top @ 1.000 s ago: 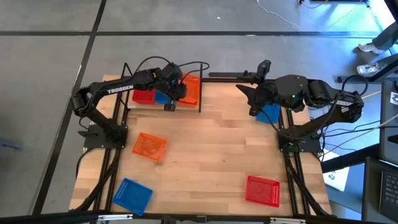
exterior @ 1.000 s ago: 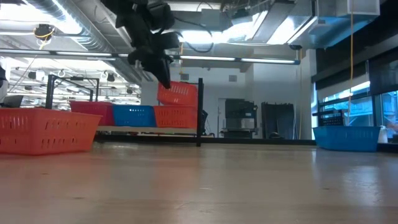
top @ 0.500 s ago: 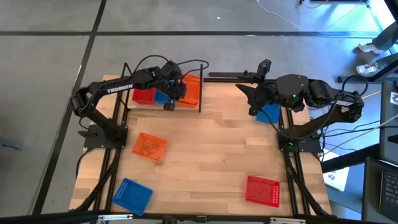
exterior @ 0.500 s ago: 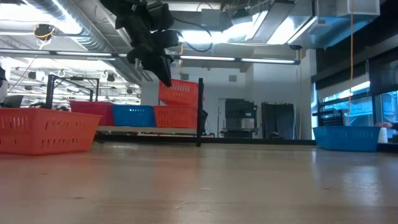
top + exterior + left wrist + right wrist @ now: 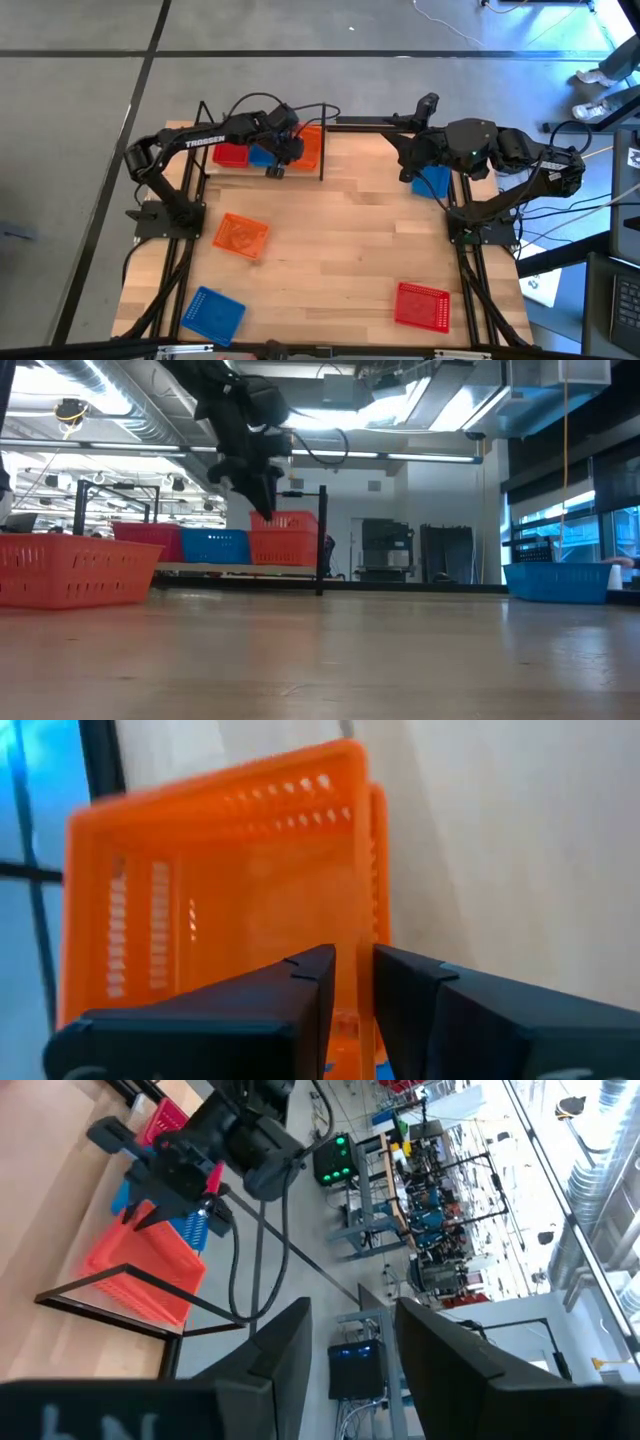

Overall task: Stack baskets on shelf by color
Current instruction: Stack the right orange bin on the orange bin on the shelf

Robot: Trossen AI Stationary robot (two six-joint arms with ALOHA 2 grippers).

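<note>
The step in hand looks like the release of an orange basket [image 5: 308, 146] onto the shelf [image 5: 322, 168], at the far left of the desk [image 5: 330, 250]: the left pincer [image 5: 345, 982] hangs right over the orange pile, its fingers [image 5: 310, 985] a narrow gap apart with the basket's near wall between them, and whether they grip that wall or have let it go cannot be told. In the low view the top orange basket sits level in the one beneath it, beside a blue basket [image 5: 214, 546] and a red basket [image 5: 148, 536] on the same board. The next move, by my judgement, calls for a straight lift clear of the rim (so the pile is not dragged askew), then a reach for the loose orange basket [image 5: 241, 236] on the desk near that arm. Others lie apart: a blue one [image 5: 212, 312] at the near left, a red one [image 5: 421, 304] at the near right, another blue [image 5: 435, 181] under the right arm. The right pincer [image 5: 345, 1345] waits raised at the far right, fingers standing part open and holding nothing. The baskets are shallow, rectangular and perforated with slots.
</note>
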